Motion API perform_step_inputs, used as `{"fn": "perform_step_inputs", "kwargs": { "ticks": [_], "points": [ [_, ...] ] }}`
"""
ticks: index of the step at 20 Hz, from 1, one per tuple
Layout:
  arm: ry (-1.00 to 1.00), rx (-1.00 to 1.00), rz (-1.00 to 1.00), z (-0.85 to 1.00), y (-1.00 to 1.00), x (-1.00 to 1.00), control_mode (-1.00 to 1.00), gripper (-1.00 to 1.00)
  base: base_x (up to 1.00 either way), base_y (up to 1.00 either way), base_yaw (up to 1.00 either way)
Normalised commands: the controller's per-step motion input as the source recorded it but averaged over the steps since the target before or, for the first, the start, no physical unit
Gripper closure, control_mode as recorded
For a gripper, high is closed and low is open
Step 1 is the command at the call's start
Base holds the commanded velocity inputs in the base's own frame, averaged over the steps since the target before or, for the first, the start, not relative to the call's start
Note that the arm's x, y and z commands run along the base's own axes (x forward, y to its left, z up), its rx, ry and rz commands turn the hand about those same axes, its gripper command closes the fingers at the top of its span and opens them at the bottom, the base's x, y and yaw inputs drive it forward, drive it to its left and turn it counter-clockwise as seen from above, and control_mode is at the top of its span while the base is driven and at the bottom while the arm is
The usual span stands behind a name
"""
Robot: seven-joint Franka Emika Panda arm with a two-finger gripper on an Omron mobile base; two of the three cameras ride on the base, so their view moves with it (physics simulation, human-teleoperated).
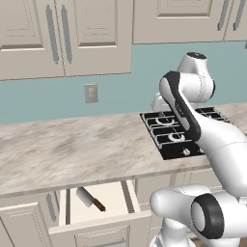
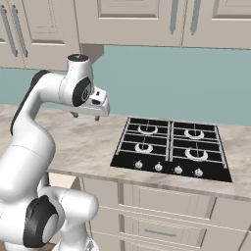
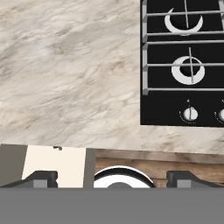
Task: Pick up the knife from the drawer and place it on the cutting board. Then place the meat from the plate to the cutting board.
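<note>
knife point(image 1: 89, 198): lies flat in the open drawer point(image 1: 96, 202), lower left of the left base view, blade to the upper left, dark handle to the lower right.
how it feels: I think it is hard and stiff, a bit heavy at the wide blade, and the flat metal looks slippery.
where to grab: the short handle looks best; it is thicker and safer than the thin blade.
pincer point(image 3: 111, 178): wide open, nothing in it, high over the counter point(image 1: 72, 149) near the stove point(image 2: 171, 149), well away from the knife.

One knife point(image 1: 89, 198), one drawer point(image 1: 99, 225), one cooktop point(image 2: 172, 148)
</note>
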Motion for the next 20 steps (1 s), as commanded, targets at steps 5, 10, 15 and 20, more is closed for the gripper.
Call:
{"fn": "perform_step_inputs", "kwargs": {
  "ticks": [5, 10, 15, 20],
  "points": [
    [0.0, 0.0, 0.0, 0.0, 0.0, 0.0, -1.0, -1.0, 0.0, 0.0, 0.0],
    [0.0, 0.0, -0.01, -0.04, 0.0, -0.27, -1.0, -1.0, 0.0, 0.0, 0.0],
    [0.01, 0.0, -0.04, -0.1, 0.0, -0.44, -1.0, -1.0, 0.0, 0.0, 0.0],
    [-0.01, -0.01, 0.0, -0.14, 0.06, -0.06, -1.0, -1.0, 0.0, 0.0, 0.0]
  ]
}}
